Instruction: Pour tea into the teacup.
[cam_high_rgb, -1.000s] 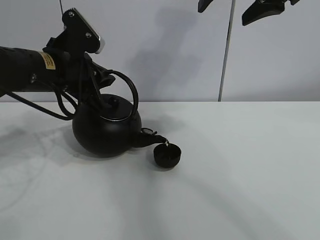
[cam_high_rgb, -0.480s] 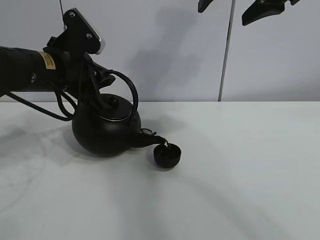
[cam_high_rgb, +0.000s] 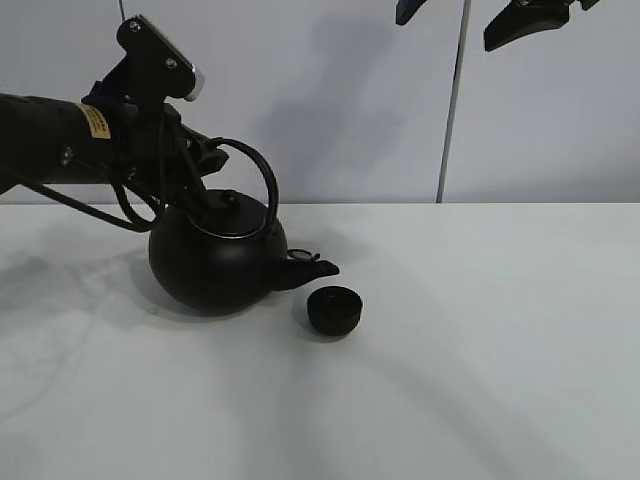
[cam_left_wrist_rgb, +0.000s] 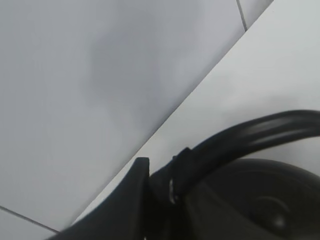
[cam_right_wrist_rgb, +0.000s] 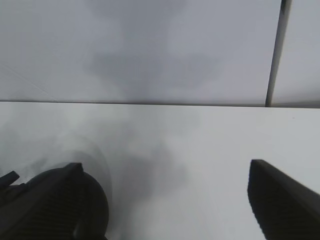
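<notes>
The big round black kettle (cam_high_rgb: 215, 262) hangs nearly level just over the white table (cam_high_rgb: 480, 340), its spout (cam_high_rgb: 320, 270) pointing right. The small matte-black teacup (cam_high_rgb: 333, 310) stands on the table just below and right of the spout tip, apart from it. My left gripper (cam_high_rgb: 198, 165) is shut on the kettle's arched handle (cam_high_rgb: 262, 180); the left wrist view shows the handle (cam_left_wrist_rgb: 250, 134) pinched beside a dark finger (cam_left_wrist_rgb: 131, 195). My right gripper (cam_high_rgb: 450, 22) hangs high at the top right, open and empty, its fingers (cam_right_wrist_rgb: 287, 200) spread wide.
A grey back wall with a dark vertical seam (cam_high_rgb: 452, 110) stands behind the table. Black cables (cam_high_rgb: 125, 215) loop under the left arm beside the kettle. Bare white tabletop (cam_right_wrist_rgb: 200, 145) lies to the right and front of the teacup.
The kettle has tipped back toward level and risen slightly. Its spout has lifted off the teacup's rim. The right arm has not moved.
</notes>
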